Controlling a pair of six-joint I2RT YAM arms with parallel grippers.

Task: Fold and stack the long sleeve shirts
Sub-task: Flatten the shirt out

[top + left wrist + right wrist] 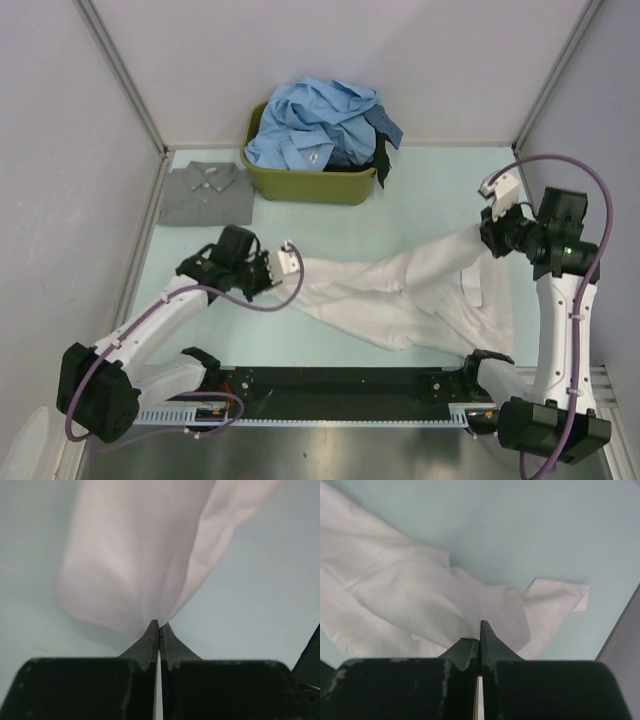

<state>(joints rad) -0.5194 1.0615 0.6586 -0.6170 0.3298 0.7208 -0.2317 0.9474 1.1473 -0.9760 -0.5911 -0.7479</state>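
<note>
White shirt (400,290) whole (top cam only)

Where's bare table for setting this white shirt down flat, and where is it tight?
Bare table lies right of the olive tub, behind the white shirt. A smaller strip runs between that shirt and the black base rail, left of centre. Crowded: back left, where the folded grey shirt sits beside the tub.

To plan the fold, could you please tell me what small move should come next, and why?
Probably pull outward to spread it: the left gripper and right gripper are each shut on the white shirt, which lies wrinkled between them.
</note>
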